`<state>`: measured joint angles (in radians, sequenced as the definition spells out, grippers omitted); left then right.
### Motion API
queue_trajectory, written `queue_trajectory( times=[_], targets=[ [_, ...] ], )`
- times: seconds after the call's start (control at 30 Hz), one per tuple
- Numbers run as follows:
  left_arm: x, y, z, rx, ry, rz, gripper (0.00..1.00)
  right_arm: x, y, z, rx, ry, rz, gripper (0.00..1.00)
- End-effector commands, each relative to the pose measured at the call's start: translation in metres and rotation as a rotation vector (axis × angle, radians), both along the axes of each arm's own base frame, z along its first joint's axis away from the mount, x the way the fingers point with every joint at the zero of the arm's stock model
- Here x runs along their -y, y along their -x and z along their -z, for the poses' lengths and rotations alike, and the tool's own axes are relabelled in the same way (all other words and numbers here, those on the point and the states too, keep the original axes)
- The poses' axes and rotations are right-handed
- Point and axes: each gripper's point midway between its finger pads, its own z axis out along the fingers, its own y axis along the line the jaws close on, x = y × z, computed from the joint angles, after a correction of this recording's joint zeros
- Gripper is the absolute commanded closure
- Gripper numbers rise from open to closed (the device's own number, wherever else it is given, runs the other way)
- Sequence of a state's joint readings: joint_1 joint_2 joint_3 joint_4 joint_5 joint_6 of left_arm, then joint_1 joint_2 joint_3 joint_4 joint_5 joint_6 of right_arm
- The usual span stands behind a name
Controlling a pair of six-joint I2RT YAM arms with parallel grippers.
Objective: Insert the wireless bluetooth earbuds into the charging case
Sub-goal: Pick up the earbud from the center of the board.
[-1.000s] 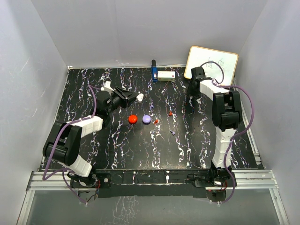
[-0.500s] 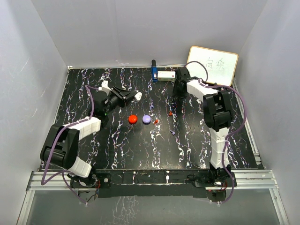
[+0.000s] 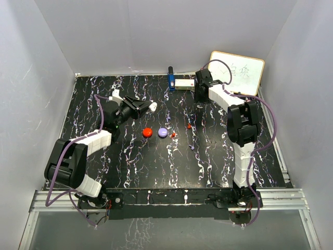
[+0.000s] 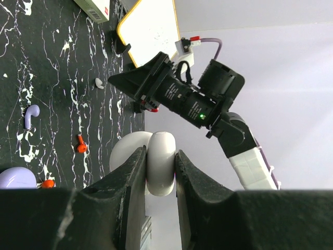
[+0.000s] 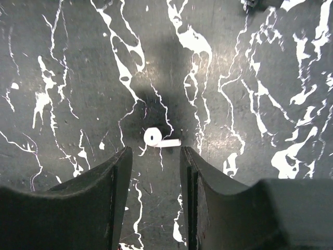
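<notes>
My left gripper is shut on an open white charging case, held above the table's back left; in the left wrist view the case is pinched between the pads. My right gripper is open, pointing down over a white earbud that lies on the table just beyond its fingertips. Two red earbuds and a purple earbud lie mid-table. The left wrist view also shows the white earbud and the purple earbud.
A red puck case and a purple puck case sit mid-table. A whiteboard leans at the back right. A white box and a blue object lie at the back edge.
My right arm has moved slightly left near the whiteboard's left edge, over the white earbud. My left gripper keeps the white case and has barely moved.
</notes>
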<state>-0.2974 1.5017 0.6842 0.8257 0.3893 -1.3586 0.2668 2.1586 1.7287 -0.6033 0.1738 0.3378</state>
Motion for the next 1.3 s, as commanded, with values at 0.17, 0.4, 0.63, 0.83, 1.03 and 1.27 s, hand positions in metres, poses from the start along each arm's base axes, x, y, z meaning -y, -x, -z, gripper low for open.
queue_trajectory(
  times=[0.17,0.4,0.63,0.83,1.03,1.27],
  targets=[
    [-0.002,0.006,-0.014,0.039,-0.002,0.01,1.0,0.002,-0.027,-0.038,0.095,0.053,-0.066,0.56],
    [-0.002,0.007,-0.014,0.038,-0.002,0.009,1.0,-0.004,-0.029,-0.025,0.072,0.046,-0.099,0.56],
    [-0.002,0.007,-0.014,0.038,0.0,0.008,1.0,-0.006,-0.027,-0.011,0.04,0.051,-0.115,0.56],
    [-0.003,0.007,-0.013,0.036,0.001,0.008,1.0,-0.008,-0.026,-0.002,0.023,0.06,-0.124,0.56],
    [-0.004,0.008,-0.011,0.032,0.001,0.006,1.0,-0.011,-0.025,0.006,0.007,0.057,-0.131,0.57],
    [-0.003,0.008,-0.012,0.036,0.0,0.007,1.0,-0.013,-0.023,0.013,-0.006,0.05,-0.136,0.59]
  ],
)
